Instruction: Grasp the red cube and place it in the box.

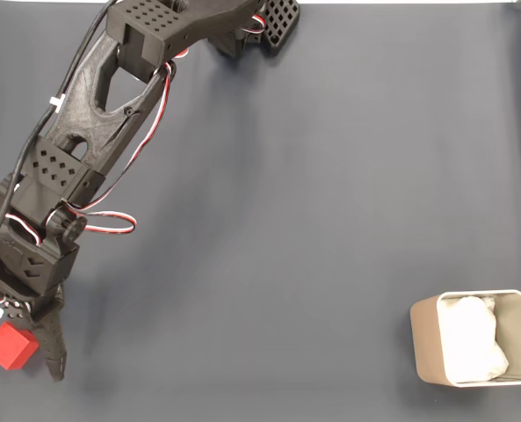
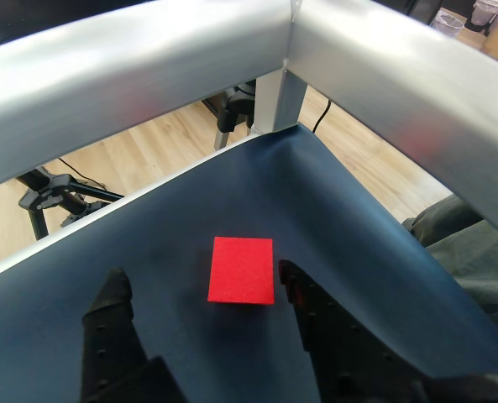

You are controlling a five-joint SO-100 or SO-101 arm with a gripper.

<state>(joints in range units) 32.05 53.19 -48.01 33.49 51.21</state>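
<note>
Your gripper (image 2: pixel 202 281) is spread wide, one black finger on each side of the red cube (image 2: pixel 242 269), neither touching it as far as the wrist view shows. The cube sits on the dark blue desk (image 1: pixel 313 220) near its corner. In the fixed view the red cube (image 1: pixel 10 345) lies at the lower left under the arm (image 1: pixel 84 132), well apart from the beige box (image 1: pixel 427 343) holding crumpled white paper (image 1: pixel 473 343) at the lower right.

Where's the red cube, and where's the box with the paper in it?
red cube (image 2: pixel 242 269), wrist view, middle of its top face.
box (image 1: pixel 423 338), fixed view, its beige left wall.
crumpled white paper (image 1: pixel 471 343), fixed view, middle of the wad.
</note>
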